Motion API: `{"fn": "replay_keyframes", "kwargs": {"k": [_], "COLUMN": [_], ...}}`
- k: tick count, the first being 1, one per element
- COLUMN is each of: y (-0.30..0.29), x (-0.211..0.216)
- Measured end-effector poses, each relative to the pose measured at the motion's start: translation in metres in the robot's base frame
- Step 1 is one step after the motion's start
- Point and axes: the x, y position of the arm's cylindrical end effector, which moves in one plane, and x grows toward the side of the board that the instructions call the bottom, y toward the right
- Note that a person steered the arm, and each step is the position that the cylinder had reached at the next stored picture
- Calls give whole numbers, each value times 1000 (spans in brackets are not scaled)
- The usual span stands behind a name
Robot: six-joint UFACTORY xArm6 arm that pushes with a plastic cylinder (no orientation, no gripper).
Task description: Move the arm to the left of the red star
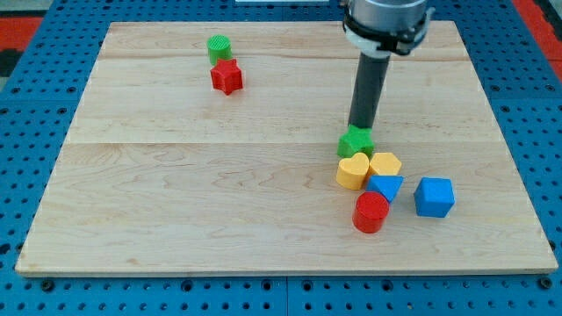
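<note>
One upright rod, my tip [359, 128] touching green star [356, 141].

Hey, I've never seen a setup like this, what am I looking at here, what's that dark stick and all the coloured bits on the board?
This is one camera picture of a robot arm over a wooden board. The arm has no claw and holds nothing; it ends in a dark rod. My tip sits at the green star, just above it in the view. Below lie a yellow heart, another yellow block, a blue triangle-like block, a red cylinder and a blue cube. At the view's upper left sit a green cylinder and the red star.
</note>
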Motion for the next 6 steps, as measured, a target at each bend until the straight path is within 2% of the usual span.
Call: {"fn": "replay_keyframes", "kwargs": {"k": [1, 2, 4, 5, 6], "y": [3, -34, -229, -295, -300], "x": [6, -26, -26, -59, -124]}}
